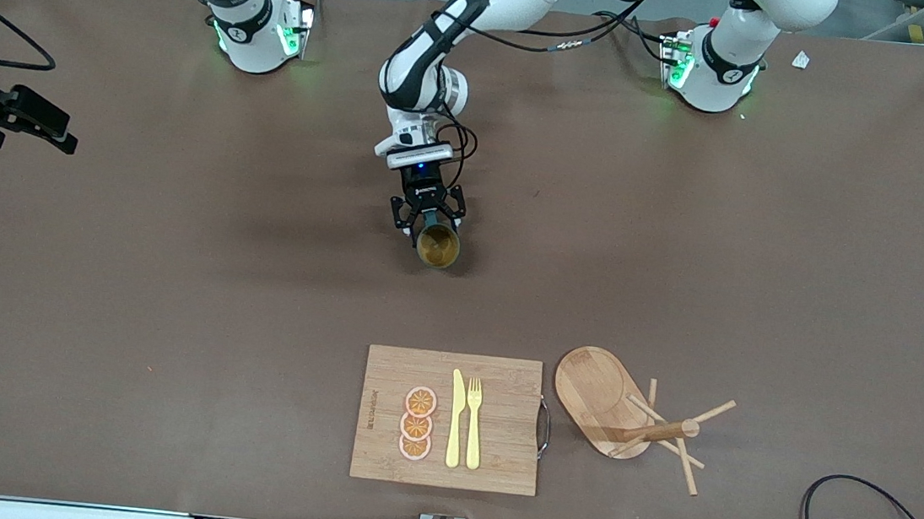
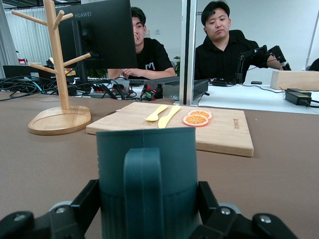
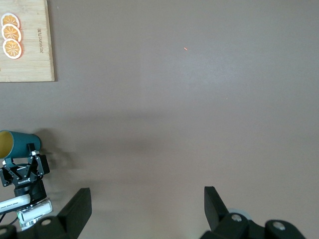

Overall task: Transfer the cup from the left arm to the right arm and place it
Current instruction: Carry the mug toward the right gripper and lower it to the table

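Bracketing the cup (image 1: pixel 438 244) from both sides, the left end effector (image 1: pixel 425 215) sits low over the middle of the bench (image 1: pixel 171 282), its fingers (image 2: pixel 75 211) close against the teal wall with the handle facing the wrist camera; whether they grip or have just let go I cannot tell. The cup appears to stand on the bench, its yellowish inside showing to the front camera, farther from that camera than the wooden cutting board (image 1: pixel 494 458). On the board lie three orange slices (image 1: pixel 417 423) beside a yellow knife (image 1: pixel 456 418) and a yellow fork (image 1: pixel 473 422). Just beside the board, toward the left arm's end of the bench, stands the wooden mug tree (image 1: pixel 657 431) on its oval tray (image 1: pixel 589 390). The right end effector (image 3: pixel 147 206) hangs high with its fingers spread wide and empty, well away from the cup toward the right arm's end; that arm waits. My judgement: the step in hand is the handover at mid-bench. Next, the right arm would need to descend to the cup and close on its wall clear of the handle, once the left is out of its way.
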